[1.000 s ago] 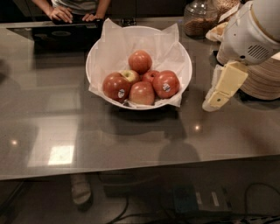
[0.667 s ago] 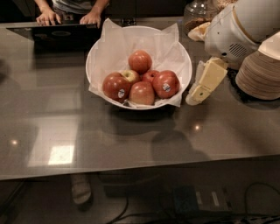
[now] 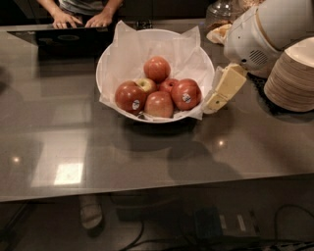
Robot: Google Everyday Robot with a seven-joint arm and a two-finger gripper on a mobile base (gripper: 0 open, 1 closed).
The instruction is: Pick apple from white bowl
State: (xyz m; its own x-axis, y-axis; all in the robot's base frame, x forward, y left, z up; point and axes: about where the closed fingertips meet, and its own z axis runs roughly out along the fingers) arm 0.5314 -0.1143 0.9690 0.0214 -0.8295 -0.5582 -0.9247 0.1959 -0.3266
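Observation:
The white bowl (image 3: pixel 101 73), lined with crinkled white paper, stands at the middle back of the grey table. Several apples lie in it. The apple (image 3: pixel 185 93) is the evenly red one on the right side, with a pale oval sticker facing me. A darker red stickered apple (image 3: pixel 130 96) lies at the left, and a small yellow-green apple (image 3: pixel 146 86) sits between them. My cream-coloured gripper (image 3: pixel 219 93) hangs just outside the bowl's right rim, angled down and left, a short way right of the apple. It holds nothing.
A stack of beige paper plates (image 3: pixel 292 73) stands at the right edge, under my white arm (image 3: pixel 260 34). A person's hands (image 3: pixel 81 19) rest on a black laptop (image 3: pixel 68 37) at the back left. A glass jar (image 3: pixel 221 10) stands behind the bowl.
My arm and gripper have moved left, from beside the plates to the bowl's right rim. The apples have not shifted.

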